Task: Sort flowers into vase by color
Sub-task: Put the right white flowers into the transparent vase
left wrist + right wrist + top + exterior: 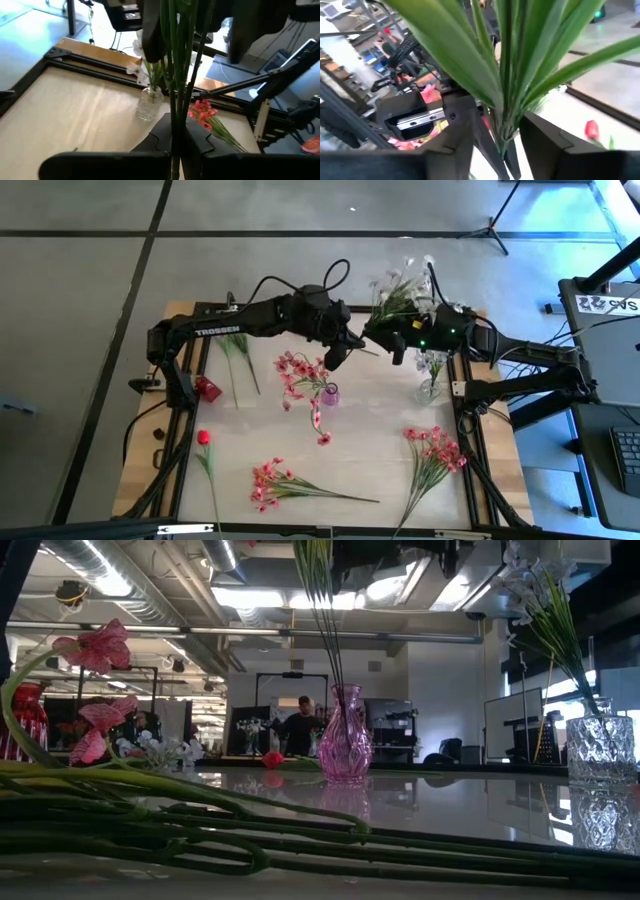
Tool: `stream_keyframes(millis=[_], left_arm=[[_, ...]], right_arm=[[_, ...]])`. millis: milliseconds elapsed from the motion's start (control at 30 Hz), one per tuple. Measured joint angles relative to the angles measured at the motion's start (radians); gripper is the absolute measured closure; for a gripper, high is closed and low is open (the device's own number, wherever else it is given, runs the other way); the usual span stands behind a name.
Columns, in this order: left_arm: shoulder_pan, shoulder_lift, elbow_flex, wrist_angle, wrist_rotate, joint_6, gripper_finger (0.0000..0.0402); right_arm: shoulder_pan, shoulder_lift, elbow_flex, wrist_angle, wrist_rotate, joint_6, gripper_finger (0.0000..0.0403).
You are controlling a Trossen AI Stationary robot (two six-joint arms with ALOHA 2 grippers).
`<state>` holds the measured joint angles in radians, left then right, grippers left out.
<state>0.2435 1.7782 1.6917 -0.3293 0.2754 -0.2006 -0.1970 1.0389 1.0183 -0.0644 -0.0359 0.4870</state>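
Observation:
Both grippers meet above the table's far middle on one white flower spray (400, 288), held lifted. Its blossoms point toward the far edge and its green stems (175, 75) run back to my left gripper (340, 352). My right gripper (397, 340) is closing on the leafy part. A pink vase (329, 393) holds pink flowers (300, 372). A clear vase (430, 387) holds white blossoms (540, 590). A red vase (208, 388) stands at the left. A red bud (204, 437) and pink sprays (272, 480) (436, 448) lie on the table. My left gripper pinches the white spray's thin stems (175, 131) between its two fingers, near the stems' lower end, with the stems running on past the fingers. The spray is lifted clear of the table. My right gripper has the base of the spray's long green leaves (506, 131) between its fingers (547, 142), right beside my left gripper's fingers. The leaves fan out beyond the hold.
Another green-stemmed spray (236, 352) lies by the left arm. Black frame rails (186, 430) (470, 442) run along both table sides. Long stems (200, 830) lie across the near edge in the low view. A person (302, 725) stands far behind the table.

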Motion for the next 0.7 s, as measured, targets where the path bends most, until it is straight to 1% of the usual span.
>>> stream_keyframes(millis=[100,200,233,267,400,500,600,700], left_arm=[[0.001,0.0,0.0,-0.006,-0.003,-0.003,0.0392],[0.0,0.0,0.0,-0.004,0.0,-0.003,0.0383],[0.0,0.0,0.0,-0.005,0.0,-0.003,0.0377],[0.0,0.0,0.0,-0.004,-0.001,-0.004,0.0371],[0.001,0.0,0.0,-0.004,-0.006,-0.005,0.0345],[0.003,-0.01,0.0,-0.018,-0.008,-0.006,0.033],[0.009,-0.058,0.0,-0.032,-0.01,-0.006,0.0315],[0.015,-0.127,0.002,-0.034,-0.005,0.012,0.0303]], right_arm=[[0.0,-0.003,0.0,0.004,0.021,-0.038,0.03],[0.0,-0.009,0.0,0.004,0.035,-0.055,0.0368],[0.0,-0.009,0.0,0.004,0.036,-0.062,0.0383],[0.0,-0.008,0.0,0.005,0.04,-0.073,0.0389],[0.0,-0.009,0.0,0.014,0.062,-0.069,0.0382],[0.001,-0.031,-0.002,0.013,0.07,-0.068,0.0395],[0.001,-0.083,0.018,0.0,0.103,-0.069,0.039],[0.001,-0.154,0.039,0.006,0.17,-0.095,0.0393]])
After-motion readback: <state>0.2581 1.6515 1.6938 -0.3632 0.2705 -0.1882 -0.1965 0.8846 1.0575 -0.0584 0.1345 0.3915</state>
